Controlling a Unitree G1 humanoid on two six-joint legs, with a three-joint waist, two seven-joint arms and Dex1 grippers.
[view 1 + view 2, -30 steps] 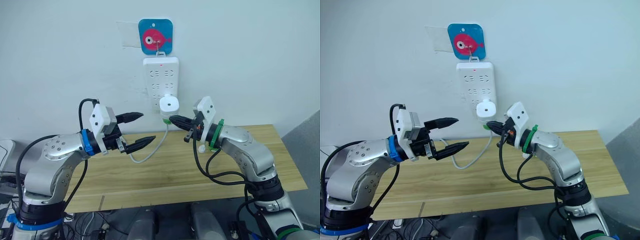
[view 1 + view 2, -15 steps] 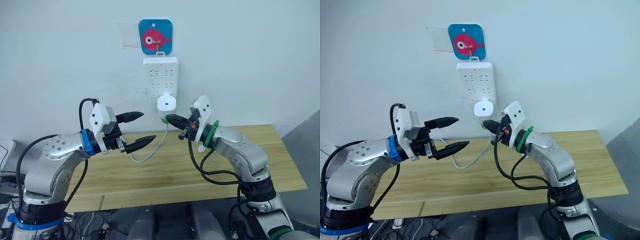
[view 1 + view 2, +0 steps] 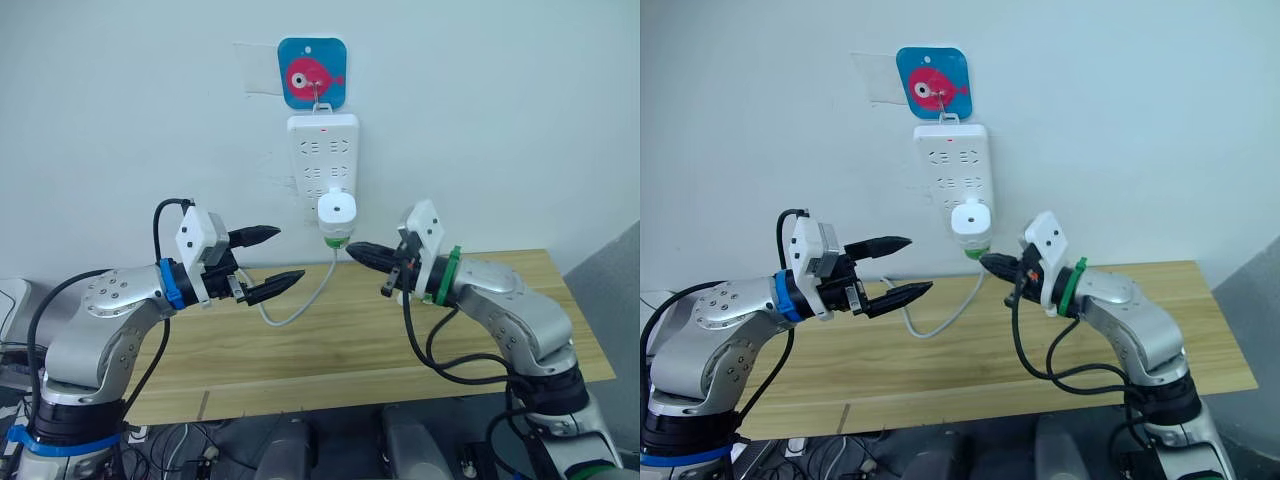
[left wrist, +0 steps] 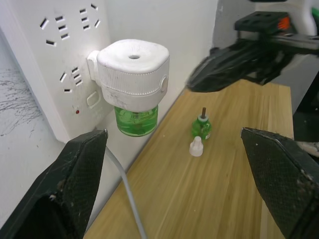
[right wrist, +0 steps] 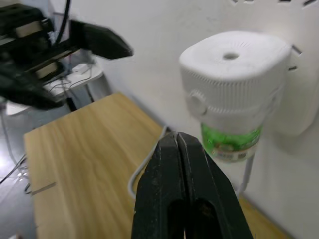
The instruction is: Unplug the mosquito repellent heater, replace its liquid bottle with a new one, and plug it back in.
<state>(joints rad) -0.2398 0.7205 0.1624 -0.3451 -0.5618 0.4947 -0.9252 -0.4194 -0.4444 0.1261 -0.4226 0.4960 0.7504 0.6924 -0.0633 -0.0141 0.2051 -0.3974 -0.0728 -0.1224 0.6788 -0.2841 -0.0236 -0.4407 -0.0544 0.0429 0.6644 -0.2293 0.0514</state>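
The heater (image 4: pixel 133 67) sits plugged into a lower socket of the wall-hung power strip (image 3: pixel 322 150), a green bottle (image 4: pixel 135 119) screwed in beneath it. On the wooden surface (image 3: pixel 350 340) stand a second green bottle (image 4: pixel 201 127) with bare neck and wick, and a loose whitish cap (image 4: pixel 196 147) just beside it. The left gripper (image 3: pixel 272 260) hovers to the left of the heater with fingers (image 4: pixel 75 184) spread wide and grasping nothing. The right gripper (image 3: pixel 355 250) points at the heater from the right, just below its body, its fingers (image 5: pixel 182 189) clenched together on nothing. Judged from this layout, the heater carries a bottle and stands in its socket, so the work appears at or near its last step, seating the plug. To do this well, press squarely on the round face of the heater, straight toward the strip, so the prongs go home without rocking; avoid pushing on the bottle, and check the strip does not swing on its hook (image 3: pixel 316 95).
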